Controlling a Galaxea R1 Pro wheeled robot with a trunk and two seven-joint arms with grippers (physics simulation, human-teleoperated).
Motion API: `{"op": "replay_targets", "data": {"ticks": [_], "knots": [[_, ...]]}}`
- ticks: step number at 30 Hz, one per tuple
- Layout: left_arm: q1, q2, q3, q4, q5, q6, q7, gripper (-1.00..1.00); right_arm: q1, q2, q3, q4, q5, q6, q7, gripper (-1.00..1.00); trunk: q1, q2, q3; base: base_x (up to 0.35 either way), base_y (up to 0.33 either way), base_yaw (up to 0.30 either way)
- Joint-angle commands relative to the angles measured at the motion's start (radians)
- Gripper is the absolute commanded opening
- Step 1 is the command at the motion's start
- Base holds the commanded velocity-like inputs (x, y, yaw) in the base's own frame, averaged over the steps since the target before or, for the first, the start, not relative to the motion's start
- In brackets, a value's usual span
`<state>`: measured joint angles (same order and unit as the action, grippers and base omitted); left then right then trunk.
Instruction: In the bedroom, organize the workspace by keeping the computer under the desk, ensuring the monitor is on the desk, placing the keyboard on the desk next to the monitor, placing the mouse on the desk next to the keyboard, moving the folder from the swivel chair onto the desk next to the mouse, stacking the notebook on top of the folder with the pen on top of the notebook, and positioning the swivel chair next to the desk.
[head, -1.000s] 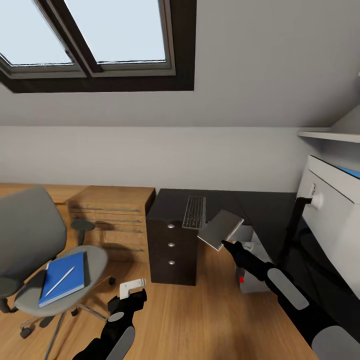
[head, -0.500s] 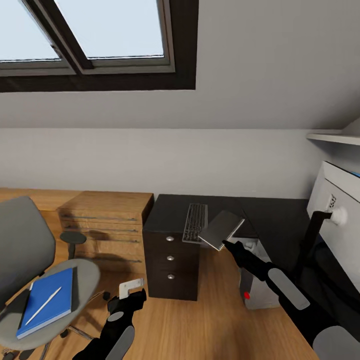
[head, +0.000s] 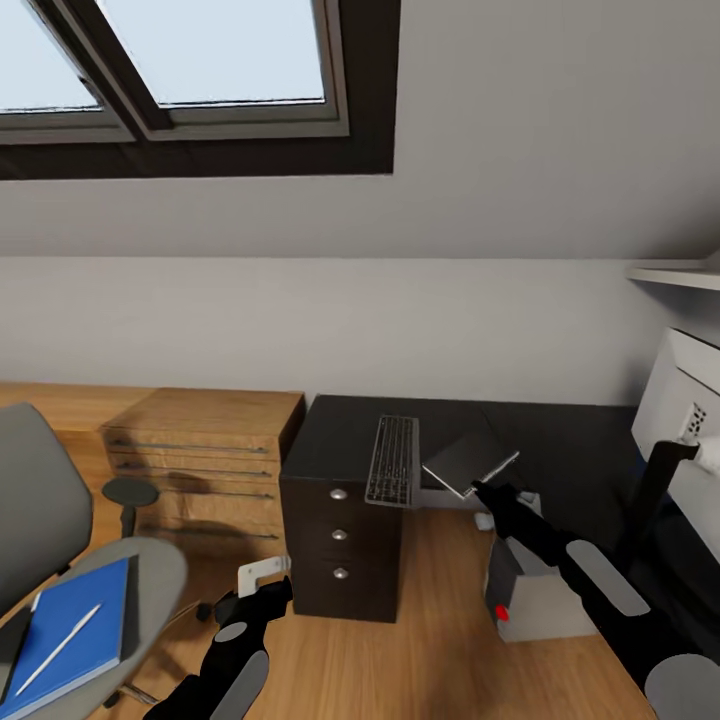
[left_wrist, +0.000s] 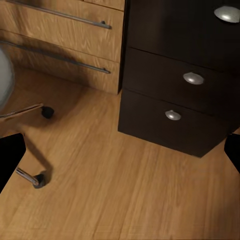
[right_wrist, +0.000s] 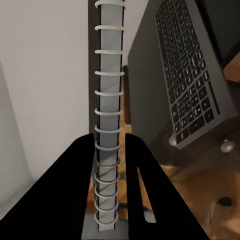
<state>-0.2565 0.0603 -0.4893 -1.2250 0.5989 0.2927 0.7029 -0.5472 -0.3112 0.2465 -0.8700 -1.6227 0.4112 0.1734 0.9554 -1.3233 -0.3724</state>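
My right pincer (head: 478, 487) is pinching the notebook (head: 470, 461), a thin grey slab with a white wire spiral along its edge; in the right wrist view the spiral (right_wrist: 108, 115) runs straight up between the two black fingers (right_wrist: 82, 185). In the head view the notebook sits right of centre, tilted, over the near edge of the glossy black worktop (head: 560, 440). I cannot tell whether it touches the top.

The keyboard (head: 392, 460) is a flat dark rectangle with fine rows of keys, lying on the worktop just left of the notebook, its near end overhanging the dark drawer unit (head: 340, 535) with three round metal knobs. Left of that stands a light-wood drawer unit (head: 200, 455) with slim metal handles.

The computer (head: 535, 590), a plain silver-grey box with a red light at its base, stands on the wood floor at lower right, under the worktop. At the right edge I see the white-grey back of the monitor (head: 685, 405).

At lower left, the chair (head: 40, 520) shows grey upholstery and a round dark armrest; the blue folder (head: 70, 630) lies flat on its seat with the slim white pen (head: 55, 650) across it.

My left pincer (head: 262, 588) hangs low at bottom centre, spread and empty, over the plank floor.
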Motion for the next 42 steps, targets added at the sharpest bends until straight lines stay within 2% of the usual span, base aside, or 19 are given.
{"op": "replay_targets", "data": {"ticks": [1, 6, 19, 23, 25, 29, 35, 36, 41, 42], "knots": [[-0.001, 0.001, -0.003, -0.002, 0.005, 0.003, 0.008, 1.00, -0.001, -0.002, 0.002, 0.001, -0.010, 0.006, 0.003, -1.00, 0.001, -0.001, -0.001, 0.326, 0.000, 0.000], [-0.001, 0.001, -0.003, -0.002, 0.005, 0.003, 0.008, 1.00, -0.001, -0.006, -0.001, 0.002, -0.022, 0.021, 0.004, -1.00, 0.001, -0.001, -0.001, 0.327, 0.000, 0.000], [-0.001, 0.001, -0.003, -0.002, 0.005, 0.003, 0.009, 1.00, -0.002, -0.004, -0.003, 0.007, -0.022, 0.008, 0.004, -1.00, 0.001, -0.001, -0.001, 0.296, 0.000, 0.000], [-0.001, 0.003, -0.002, -0.022, 0.005, 0.004, 0.009, 1.00, -0.002, 0.007, -0.002, 0.019, -0.025, -0.083, 0.002, -1.00, 0.001, -0.001, -0.001, 0.041, 0.000, 0.000], [-0.001, 0.013, -0.003, -0.044, 0.006, 0.005, 0.009, 1.00, -0.002, 0.028, -0.001, 0.024, -0.027, -0.185, 0.002, -1.00, 0.001, -0.001, -0.001, 0.010, 0.000, 0.000], [-0.001, 0.024, -0.002, -0.060, 0.008, 0.005, 0.009, 1.00, -0.001, 0.056, 0.000, 0.027, -0.027, -0.286, 0.002, -1.00, 0.001, -0.001, -0.001, 0.004, 0.000, 0.000], [-0.001, 0.027, -0.001, -0.068, 0.008, 0.005, 0.009, 1.00, -0.001, 0.088, 0.002, 0.029, -0.025, -0.355, -0.001, -1.00, 0.001, -0.001, -0.001, 0.000, 0.000, 0.000], [-0.001, 0.032, 0.000, -0.069, 0.009, 0.005, 0.009, 1.00, -0.002, 0.098, 0.004, 0.031, -0.024, -0.393, -0.019, -1.00, 0.001, -0.001, -0.001, -0.134, 0.000, 0.000], [-0.001, 0.041, 0.000, -0.070, 0.009, 0.005, 0.009, 1.00, -0.002, 0.108, 0.005, 0.031, -0.025, -0.407, -0.053, -1.00, 0.001, -0.001, -0.001, -0.228, 0.000, 0.000], [-0.001, 0.043, 0.011, -0.073, 0.010, 0.005, 0.009, 1.00, -0.002, 0.119, 0.004, 0.031, -0.026, -0.410, -0.067, -1.00, 0.001, -0.001, -0.001, -0.067, 0.000, 0.000]]}}
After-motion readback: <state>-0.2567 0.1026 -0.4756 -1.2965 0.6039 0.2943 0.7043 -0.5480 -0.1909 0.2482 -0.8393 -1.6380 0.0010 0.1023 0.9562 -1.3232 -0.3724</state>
